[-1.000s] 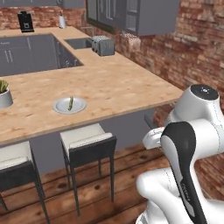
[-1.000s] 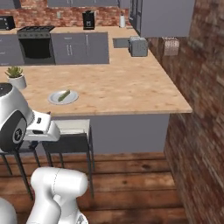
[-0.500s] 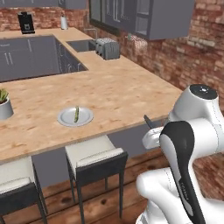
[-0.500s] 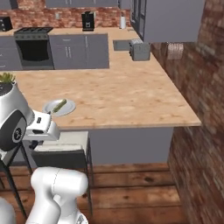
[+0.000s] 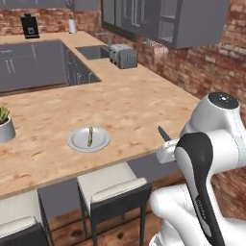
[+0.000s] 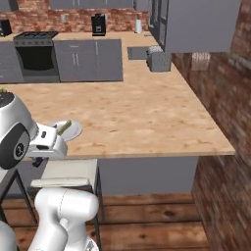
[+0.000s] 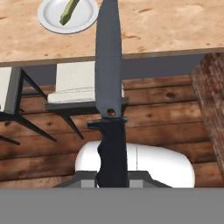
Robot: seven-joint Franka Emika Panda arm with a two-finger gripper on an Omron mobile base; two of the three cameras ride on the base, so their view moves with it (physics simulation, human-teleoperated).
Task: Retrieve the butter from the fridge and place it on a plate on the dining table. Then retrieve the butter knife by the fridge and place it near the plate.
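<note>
Now gripper (image 7: 112,177) clamped on butter knife (image 7: 109,83) (blade forward); butter (image 5: 90,136) lies on plate (image 5: 77,142), dining table (image 5: 129,105).

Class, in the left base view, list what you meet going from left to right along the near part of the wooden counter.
Plant pot → plate with the butter on it → butter knife held up at the counter's edge.

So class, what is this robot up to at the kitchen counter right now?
The robot's gripper is shut on the butter knife, its blade pointing towards the dining table. The butter already lies on the plate near the table's edge. The knife is not yet set down beside the plate.
</note>
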